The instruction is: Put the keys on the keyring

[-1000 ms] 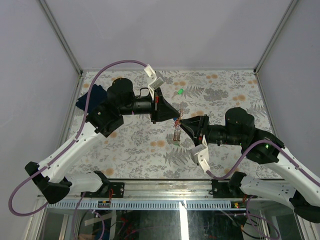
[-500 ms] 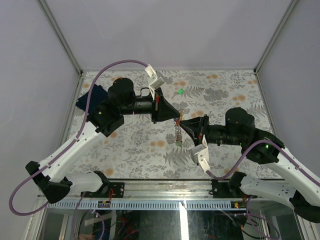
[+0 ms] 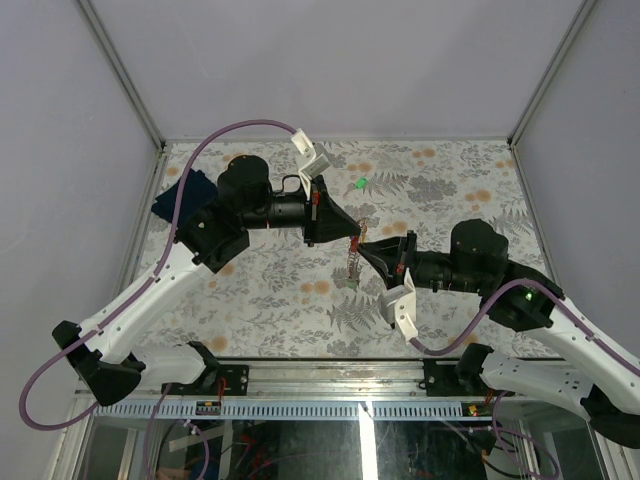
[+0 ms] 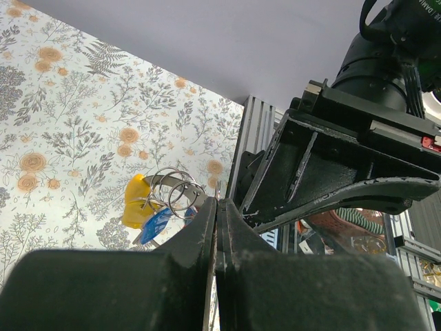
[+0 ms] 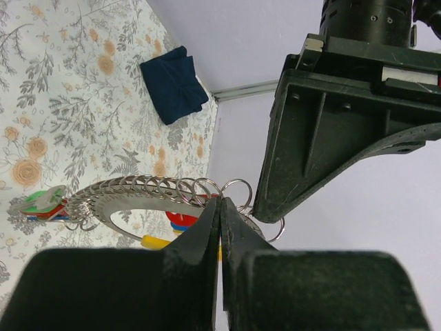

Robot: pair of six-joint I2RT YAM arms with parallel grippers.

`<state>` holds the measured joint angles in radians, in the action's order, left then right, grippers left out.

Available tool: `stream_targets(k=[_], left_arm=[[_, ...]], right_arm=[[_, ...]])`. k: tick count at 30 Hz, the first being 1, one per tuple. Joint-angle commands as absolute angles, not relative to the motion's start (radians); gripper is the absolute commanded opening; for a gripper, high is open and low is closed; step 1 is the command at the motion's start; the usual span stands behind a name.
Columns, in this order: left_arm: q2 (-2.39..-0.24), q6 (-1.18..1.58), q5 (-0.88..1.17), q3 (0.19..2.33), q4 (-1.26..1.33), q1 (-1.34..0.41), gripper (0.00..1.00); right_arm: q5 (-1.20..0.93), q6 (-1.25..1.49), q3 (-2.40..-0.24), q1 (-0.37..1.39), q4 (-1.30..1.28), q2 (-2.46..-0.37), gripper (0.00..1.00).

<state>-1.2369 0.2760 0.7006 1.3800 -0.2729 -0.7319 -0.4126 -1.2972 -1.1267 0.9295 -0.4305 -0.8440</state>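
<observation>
The keyring hangs in the air over the middle of the worktop, with its chain dangling below it. A yellow key and a blue key hang from it. The left pincer, jaws pressed together, nips the keyring from the left. The right pincer is closed tight at the rings from the right; I cannot tell if it grips one. A green key lies farther back. A cloth sits far left.

A robotics lab cell: grey panel walls, aluminium rail, exposed wiring under the table.
</observation>
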Motion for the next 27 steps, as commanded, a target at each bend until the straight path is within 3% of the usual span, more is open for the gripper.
stream_targets(k=[1, 10, 19, 23, 27], left_arm=[[-1.222, 0.289, 0.720, 1.416, -0.230, -0.725, 0.00], [-1.212, 0.296, 0.718, 1.393, -0.203, -0.725, 0.00], [-1.215, 0.303, 0.694, 1.388, -0.200, -0.725, 0.00], [-1.217, 0.311, 0.682, 1.392, -0.205, -0.720, 0.00], [-1.222, 0.313, 0.686, 1.393, -0.207, -0.719, 0.00]], right_arm=[[-0.414, -1.163, -1.091, 0.941, -0.284, -0.805, 0.00], [-0.385, -0.908, -1.062, 0.942, -0.161, -0.783, 0.00], [-0.362, -0.913, -1.049, 0.941, -0.164, -0.753, 0.00], [-0.382, -1.063, -1.014, 0.941, -0.188, -0.718, 0.18], [-0.398, -1.166, -1.045, 0.941, -0.278, -0.735, 0.29]])
